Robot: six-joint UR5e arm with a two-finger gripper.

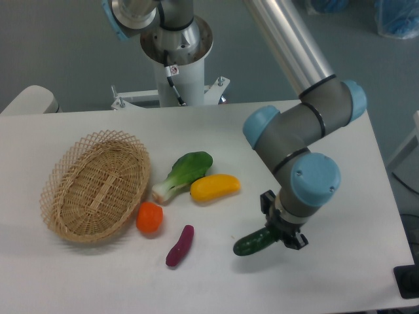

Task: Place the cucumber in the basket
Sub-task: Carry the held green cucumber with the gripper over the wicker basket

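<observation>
The dark green glossy cucumber (252, 243) is held in the air above the front right of the white table, its right end between the fingers of my gripper (280, 233). The gripper is shut on that end. The oval tan wicker basket (65, 216) sits at the left of the table, far from the gripper, and nothing shows inside it.
Between the basket and the gripper lie a bok choy (184, 173), a yellow vegetable (215, 188), an orange round vegetable (149, 217) beside the basket, and a small purple eggplant (179, 246). The arm's base (175, 59) stands at the table's back edge.
</observation>
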